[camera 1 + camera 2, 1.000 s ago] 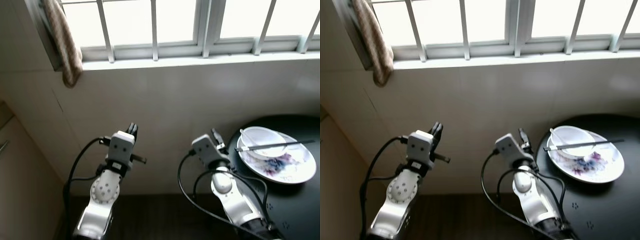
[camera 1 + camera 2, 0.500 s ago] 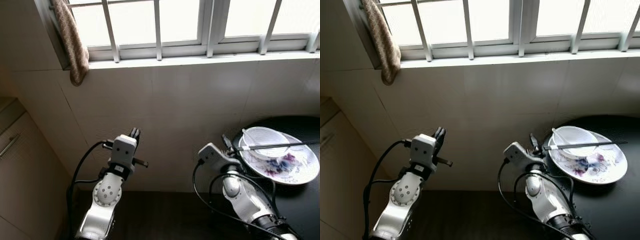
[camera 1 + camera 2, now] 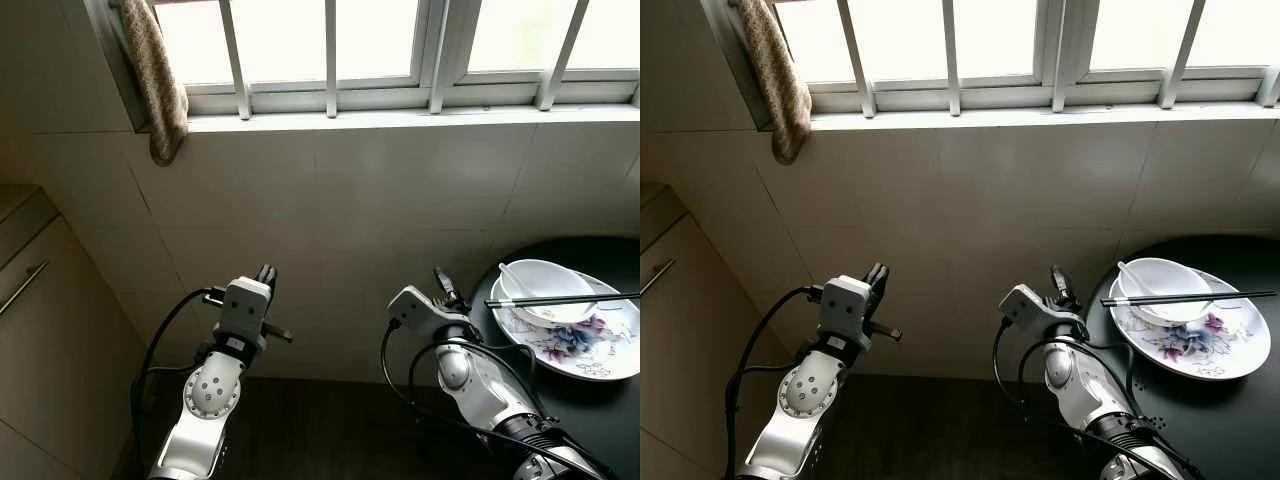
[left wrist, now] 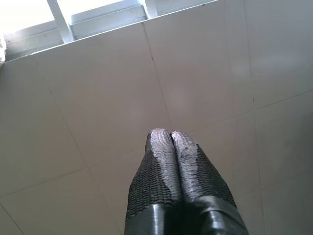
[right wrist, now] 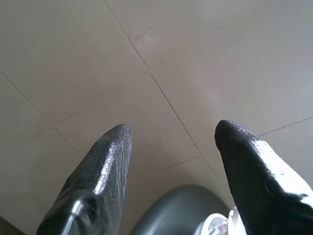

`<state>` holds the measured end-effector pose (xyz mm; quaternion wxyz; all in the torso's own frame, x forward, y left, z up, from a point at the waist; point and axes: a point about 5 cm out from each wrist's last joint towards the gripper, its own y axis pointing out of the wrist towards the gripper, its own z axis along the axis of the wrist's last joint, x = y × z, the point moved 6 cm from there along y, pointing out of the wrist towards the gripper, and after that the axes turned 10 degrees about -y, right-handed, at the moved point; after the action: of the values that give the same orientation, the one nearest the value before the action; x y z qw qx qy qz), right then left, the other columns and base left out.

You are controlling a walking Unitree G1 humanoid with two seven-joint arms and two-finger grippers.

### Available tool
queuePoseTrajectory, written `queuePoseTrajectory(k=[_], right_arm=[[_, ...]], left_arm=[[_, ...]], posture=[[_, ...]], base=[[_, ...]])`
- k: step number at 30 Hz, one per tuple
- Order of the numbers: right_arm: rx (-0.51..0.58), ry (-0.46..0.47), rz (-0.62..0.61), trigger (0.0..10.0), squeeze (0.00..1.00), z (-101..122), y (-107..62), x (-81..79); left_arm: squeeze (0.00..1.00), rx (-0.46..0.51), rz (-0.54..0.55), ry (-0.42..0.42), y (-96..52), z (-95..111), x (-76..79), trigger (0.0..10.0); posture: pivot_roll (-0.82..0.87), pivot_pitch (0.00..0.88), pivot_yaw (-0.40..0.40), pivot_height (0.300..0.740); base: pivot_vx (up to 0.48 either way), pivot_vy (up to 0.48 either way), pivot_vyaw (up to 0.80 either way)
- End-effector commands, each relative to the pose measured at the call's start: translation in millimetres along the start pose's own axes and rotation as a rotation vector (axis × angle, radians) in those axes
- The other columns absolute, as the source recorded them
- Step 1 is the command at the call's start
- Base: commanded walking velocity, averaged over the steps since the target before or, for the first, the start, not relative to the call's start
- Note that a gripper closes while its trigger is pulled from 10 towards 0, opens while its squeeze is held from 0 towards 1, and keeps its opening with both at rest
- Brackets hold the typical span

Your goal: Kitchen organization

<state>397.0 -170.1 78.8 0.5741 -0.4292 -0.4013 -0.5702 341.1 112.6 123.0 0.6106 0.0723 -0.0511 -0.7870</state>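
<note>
Two chopsticks lie across the bowl on the plate.

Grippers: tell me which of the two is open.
The right gripper, beside the black table, is open, its two fingers spread wide apart. The left gripper has its fingers pressed together, shut on nothing.

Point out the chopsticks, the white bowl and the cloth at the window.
chopsticks (image 3: 560,298), left eye view, mid-shaft over the bowl
white bowl (image 3: 555,282), left eye view, far inner wall
cloth (image 3: 160,75), left eye view, middle of hanging fabric
</note>
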Motion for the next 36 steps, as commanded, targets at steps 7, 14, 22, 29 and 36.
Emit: queuePoseTrajectory(k=[7, 14, 22, 29, 36], right_arm=[[-0.139, -0.091, -0.058, 10.0, 0.0, -31, 1.8, 9.8], [-0.152, -0.093, -0.057, 10.0, 0.0, -37, 0.6, 7.7], [-0.163, -0.087, -0.055, 10.0, 0.0, -38, 3.0, 8.5], [-0.138, -0.14, -0.069, 10.0, 0.0, -35, 4.4, 11.6], [-0.107, -0.154, -0.063, 10.0, 0.0, -30, 5.2, 9.8]], left_arm=[[0.0, -0.023, 0.007, 0.008, -3.0, -8, -4.5, 10.0], [0.0, -0.031, -0.002, 0.006, -2.6, -11, -1.0, 10.0], [0.0, -0.034, -0.004, 0.008, -1.6, -13, -1.3, 10.0], [0.0, -0.038, -0.001, 0.006, -3.3, -15, -1.6, 10.0], [0.0, -0.042, 0.002, 0.004, -3.5, -16, -1.6, 10.0]], posture=[[-0.08, 0.0, 0.046, 0.74], [-0.08, 0.0, 0.05, 0.74], [-0.08, 0.0, 0.048, 0.74], [-0.09, 0.0, 0.044, 0.74], [-0.09, 0.0, 0.042, 0.74]], base=[[0.0, 0.0, 0.0], [0.0, 0.0, 0.0], [0.0, 0.0, -0.36], [0.0, 0.0, -0.11], [0.0, 0.0, 0.0]])
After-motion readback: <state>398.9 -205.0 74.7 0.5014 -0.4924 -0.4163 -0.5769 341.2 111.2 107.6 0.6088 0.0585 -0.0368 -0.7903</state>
